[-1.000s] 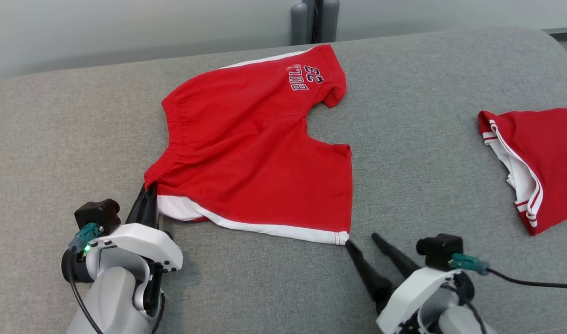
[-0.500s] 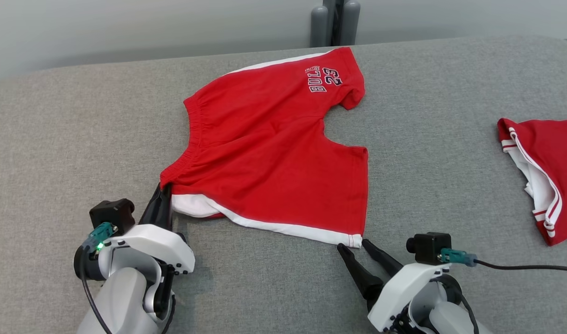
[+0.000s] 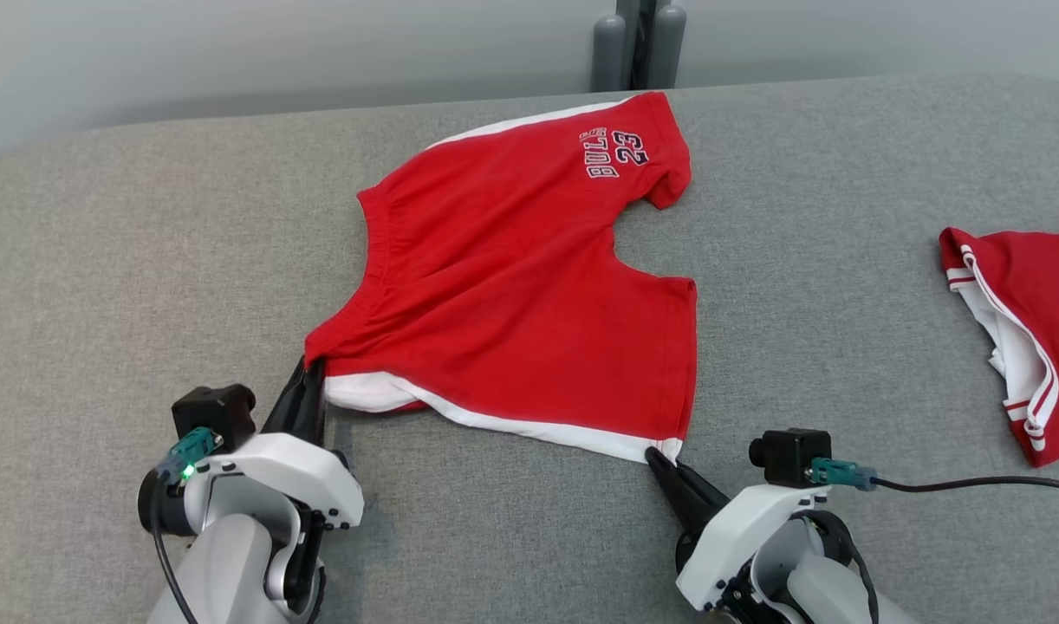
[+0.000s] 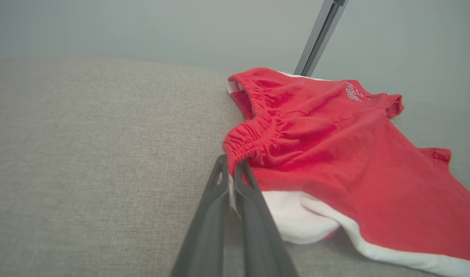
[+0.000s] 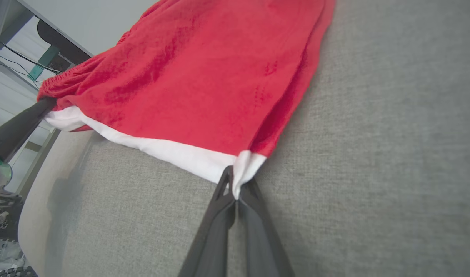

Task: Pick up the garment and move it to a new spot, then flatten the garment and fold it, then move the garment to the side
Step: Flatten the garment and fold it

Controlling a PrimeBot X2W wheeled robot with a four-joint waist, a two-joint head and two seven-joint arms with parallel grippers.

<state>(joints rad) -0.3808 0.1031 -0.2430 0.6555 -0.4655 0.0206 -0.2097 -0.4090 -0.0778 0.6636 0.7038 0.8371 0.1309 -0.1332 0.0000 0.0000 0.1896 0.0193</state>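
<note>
The garment (image 3: 512, 286) is a pair of red shorts with white side trim and a "BULLS 23" print, spread on the grey cushion. My left gripper (image 3: 313, 374) is shut on its near waistband corner; in the left wrist view the gripper (image 4: 231, 175) pinches the elastic edge of the shorts (image 4: 335, 154). My right gripper (image 3: 659, 458) is shut on the near white hem corner; the right wrist view shows the gripper (image 5: 235, 184) clamped on that corner of the garment (image 5: 204, 84).
A second red and white garment (image 3: 1023, 321) lies at the right edge of the grey cushion (image 3: 131, 260). A dark post (image 3: 638, 43) stands behind the far edge. Bare cushion lies left and in front.
My right gripper moved left and down to the hem corner and closed on it. The left gripper kept its hold. The head camera shifted, so the whole scene slid right and down.
</note>
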